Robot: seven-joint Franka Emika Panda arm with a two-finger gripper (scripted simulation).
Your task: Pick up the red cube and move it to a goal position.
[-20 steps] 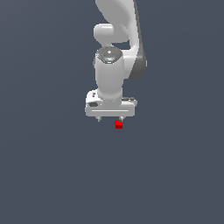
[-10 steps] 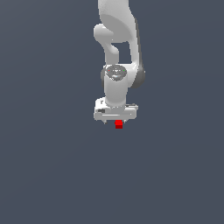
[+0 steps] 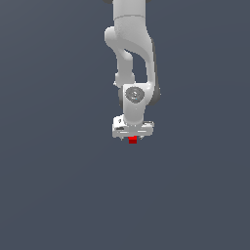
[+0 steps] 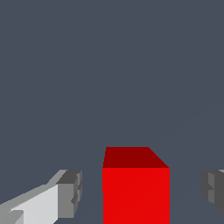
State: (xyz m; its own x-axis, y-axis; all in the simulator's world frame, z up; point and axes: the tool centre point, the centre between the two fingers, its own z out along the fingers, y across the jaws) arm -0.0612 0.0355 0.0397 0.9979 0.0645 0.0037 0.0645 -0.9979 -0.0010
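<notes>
Flat slate-grey ground (image 3: 58, 185) fills both views, without marks or edges. Over it the white arm (image 3: 132, 53) reaches straight down, and its gripper (image 3: 132, 138) points at the floor.

Directly beneath the gripper lies the red cube (image 3: 132, 140); in the exterior view only a small red patch of it peeps out below the white gripper body. In the wrist view the red cube (image 4: 136, 188) stands between the two fingers (image 4: 69, 192), with a strip of grey ground visible on either side, so neither pad touches it. The gap is narrower on the side of the finger whose white body shows; the other finger shows only its dark pad at the picture's edge. The jaws thus stand spread, wider than the cube, holding nothing.

As a cube it has no long axis. It sits square to the gripper: one bright red face looks flat toward the wrist camera, its side edges parallel to the pads. The face above it is a darker, shaded red. Its surfaces are plain, with sharp edges and no markings. Whether it rests on the ground cannot be told from these views.
</notes>
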